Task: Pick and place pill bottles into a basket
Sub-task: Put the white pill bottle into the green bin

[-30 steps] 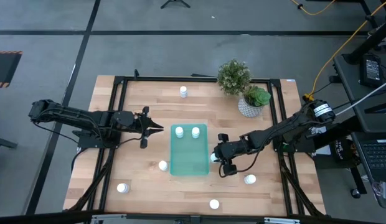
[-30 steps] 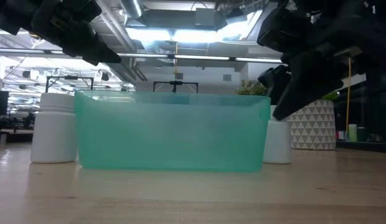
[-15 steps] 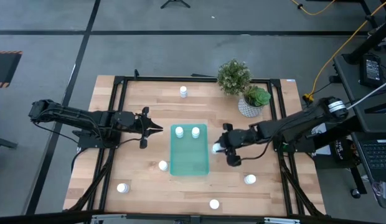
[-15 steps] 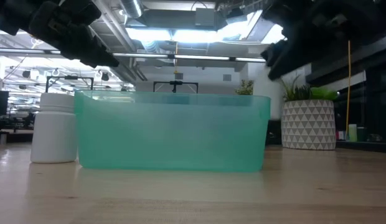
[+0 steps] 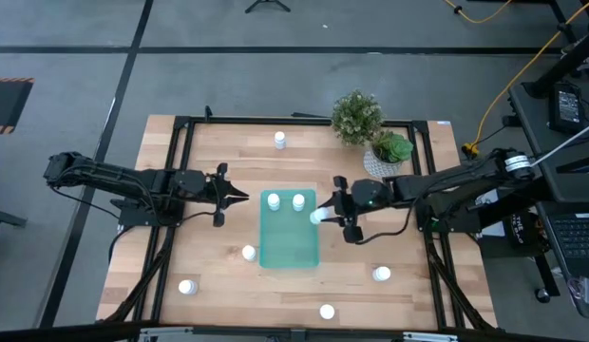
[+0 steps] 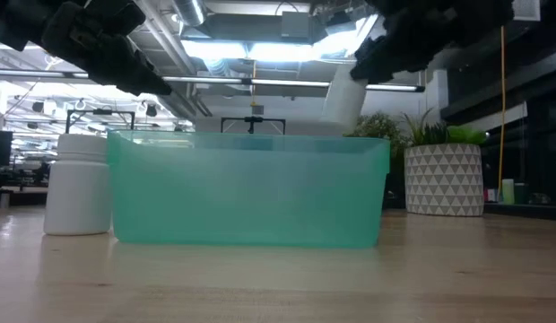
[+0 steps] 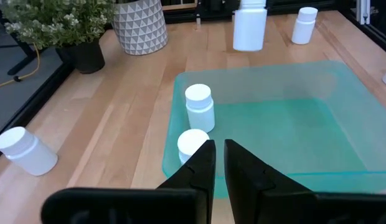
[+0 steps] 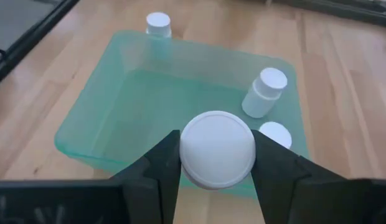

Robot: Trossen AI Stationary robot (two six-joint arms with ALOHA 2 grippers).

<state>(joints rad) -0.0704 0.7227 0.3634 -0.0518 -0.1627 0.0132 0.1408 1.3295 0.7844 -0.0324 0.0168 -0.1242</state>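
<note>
Bottle point(image 8: 217, 149) in the right gripper point(image 5: 329, 213) sits pinched between the two fingers, cap end toward the wrist camera, so its body is hidden there. From above only a small white spot point(image 5: 317, 217) shows at the fingertips, over the basket's point(image 5: 289, 249) right edge. The low view shows it lifted and tilted point(image 6: 343, 99) above the rim point(image 6: 249, 141), clear of the basket.

Two bottles point(image 5: 274, 200) point(image 5: 298, 200) stand inside the basket at its far end; the low view hides them behind the translucent wall. One bottle point(image 5: 248, 253) stands just beside the basket's left wall. Others stand apart on the table point(image 5: 218, 285): one near the far edge point(image 5: 279, 141), three toward the near edge point(image 5: 187, 286) point(image 5: 327, 311) point(image 5: 381, 275).

Left gripper point(image 5: 239, 195) hangs left of the basket, fingers nearly together, empty. Its wrist view shows the two potted plants point(image 7: 56, 28) point(image 7: 139, 23) behind the basket.
</note>
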